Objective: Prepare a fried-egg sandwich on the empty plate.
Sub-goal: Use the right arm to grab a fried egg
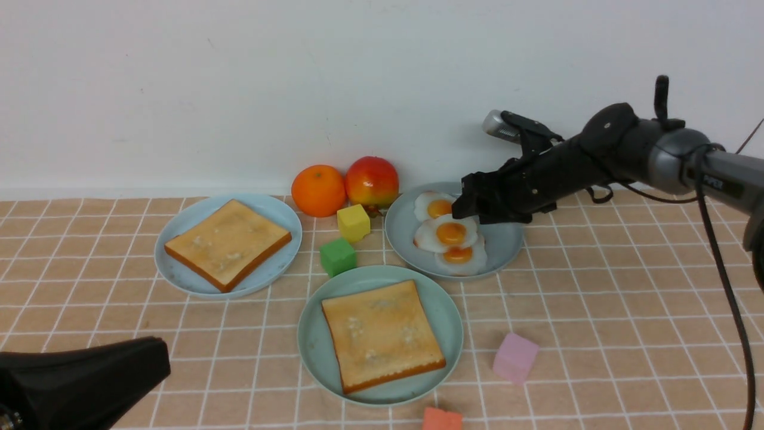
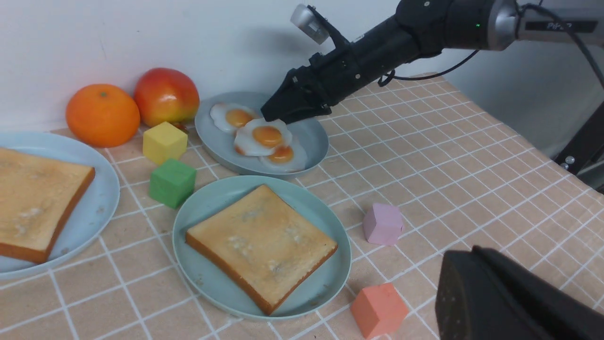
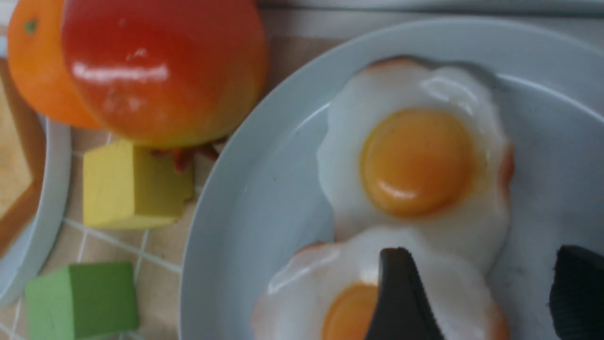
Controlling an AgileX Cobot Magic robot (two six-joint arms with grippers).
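Right gripper, jaws apart, is hovering over the middle egg, which is lying widest left-to-right; left gripper is sitting closed.

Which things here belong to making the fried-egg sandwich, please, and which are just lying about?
Belonging: mint-green plate, toast on it, second toast on the pale blue plate, three fried eggs on the grey-blue plate, open right claw above them.
Lying about: orange, red-yellow fruit, yellow block, green block, pink block, coral block.
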